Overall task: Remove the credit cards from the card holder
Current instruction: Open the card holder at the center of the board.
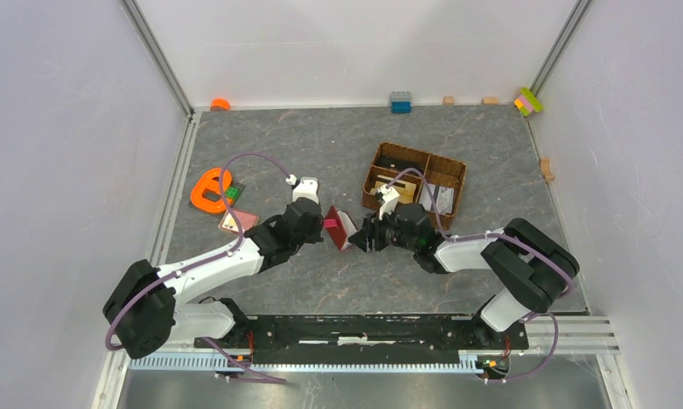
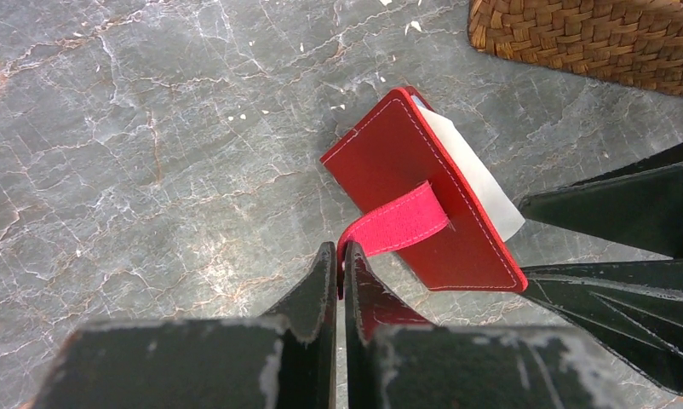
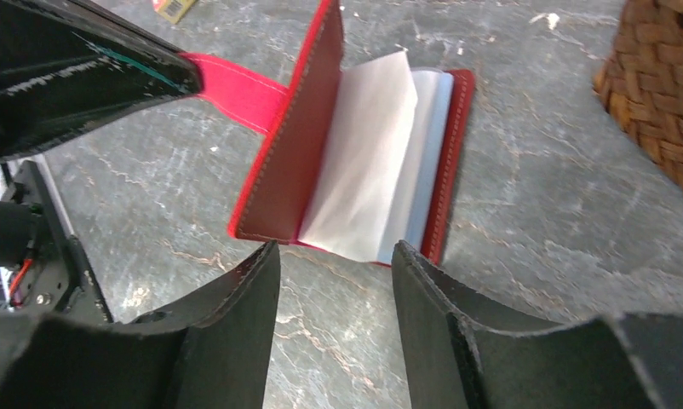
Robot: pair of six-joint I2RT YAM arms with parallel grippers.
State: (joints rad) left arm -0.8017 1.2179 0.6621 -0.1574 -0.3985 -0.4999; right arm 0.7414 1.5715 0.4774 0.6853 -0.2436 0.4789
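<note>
We hold the left gripper (image 2: 340,256) pinched shut on the strap (image 2: 398,226) of the card holder (image 3: 291,153), which stands open mid-table between both arms, so its cards (image 3: 364,170) fan out just ahead of our right gripper (image 3: 334,256) (jaws apart, holding nothing), the nearer one.

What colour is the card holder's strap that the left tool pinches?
Bright pink strap, on the red card holder; clearest in left wrist view.

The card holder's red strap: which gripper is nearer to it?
Left. The left gripper is shut on the strap; the right gripper is open before the opened card holder.
</note>
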